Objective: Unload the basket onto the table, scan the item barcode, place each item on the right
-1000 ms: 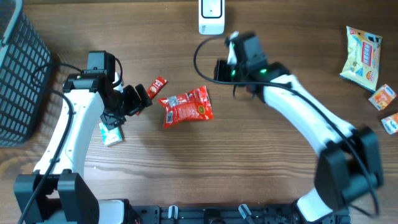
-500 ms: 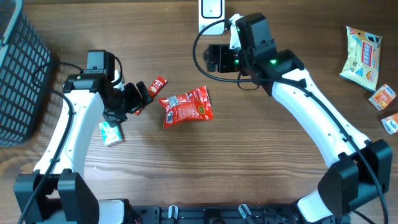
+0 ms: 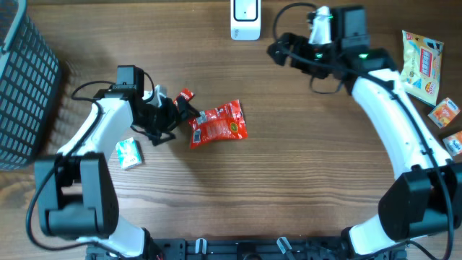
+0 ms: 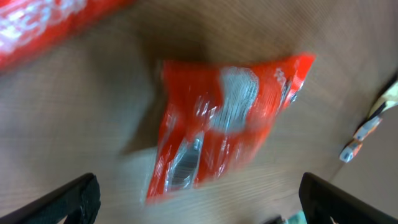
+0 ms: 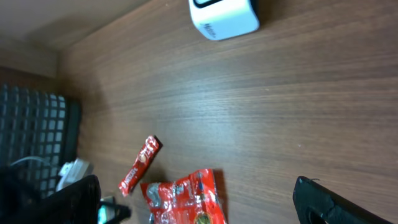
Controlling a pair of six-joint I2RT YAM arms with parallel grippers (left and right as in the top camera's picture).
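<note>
A red snack packet (image 3: 217, 124) lies flat in the middle of the table. It shows blurred in the left wrist view (image 4: 227, 127) and at the bottom of the right wrist view (image 5: 183, 200). The white barcode scanner (image 3: 245, 18) stands at the table's back edge, also in the right wrist view (image 5: 224, 15). My left gripper (image 3: 177, 119) is open just left of the packet, with nothing between its fingers (image 4: 68, 199). My right gripper (image 3: 278, 49) is open and empty, raised to the right of the scanner.
A thin red stick sachet (image 3: 186, 94) lies beside the left gripper. A green and white packet (image 3: 128, 153) sits under the left arm. A dark mesh basket (image 3: 25, 79) fills the left edge. A yellow bag (image 3: 421, 63) and small orange packets (image 3: 443, 112) lie far right.
The right arm swung from near the table's middle to the back right, and its gripper opened. The left gripper moved right, close to the red packet.
</note>
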